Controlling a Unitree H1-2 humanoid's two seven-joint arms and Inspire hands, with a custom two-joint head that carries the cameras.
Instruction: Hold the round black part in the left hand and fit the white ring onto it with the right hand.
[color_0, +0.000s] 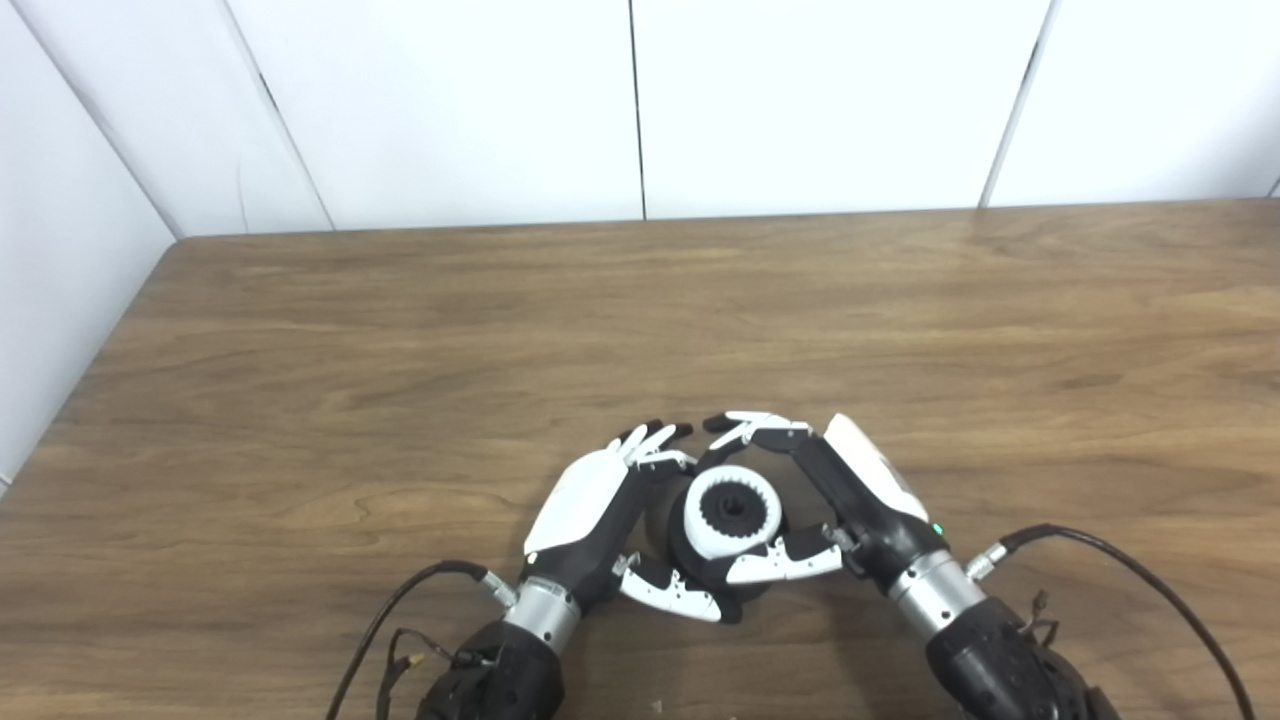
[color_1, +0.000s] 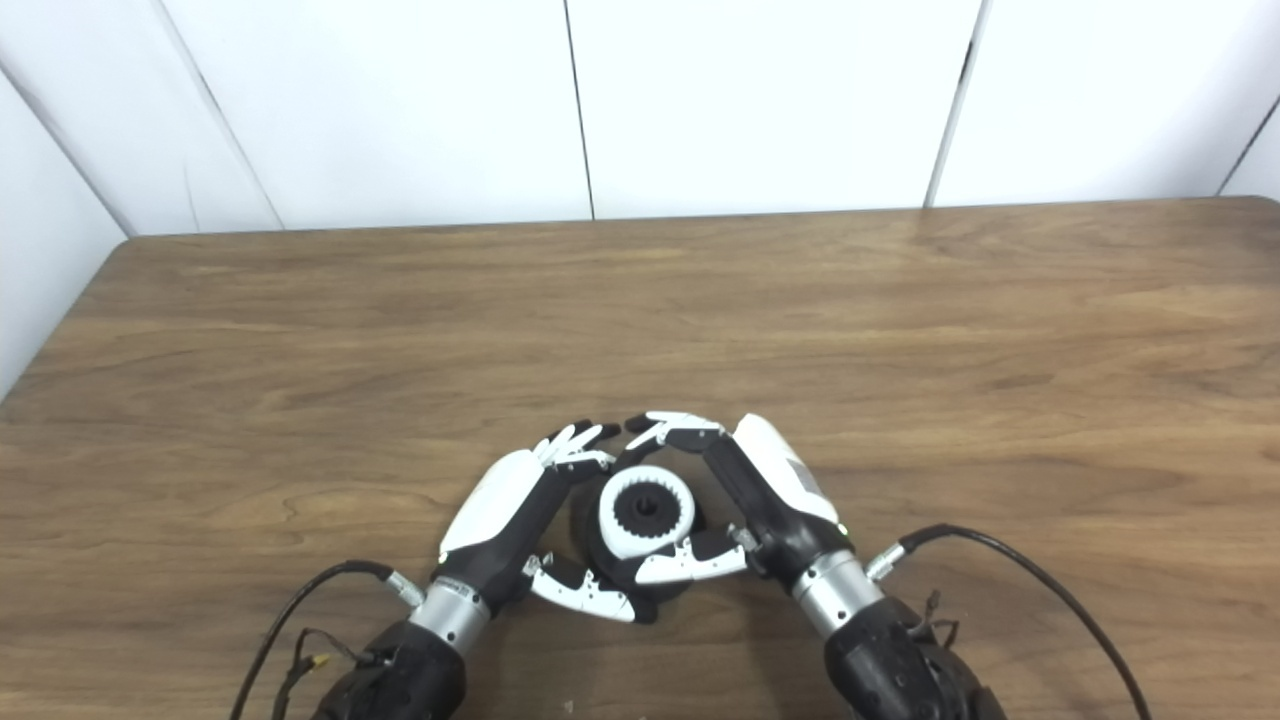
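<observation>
Round black part (color_0: 700, 560) cupped steady in left hand (color_0: 590, 510), toothed white plastic ring (color_0: 732, 512) pinched onto it by right hand (color_0: 850, 490), apparently for seating, low over brown wooden table (color_0: 640, 320).

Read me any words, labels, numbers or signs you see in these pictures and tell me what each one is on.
No legible text anywhere.
Right hand: a small grey patch on its white back cover, too blurred to read; a green light near the wrist, no characters.
Left hand, white ring, round black part, table: no markings visible.
</observation>
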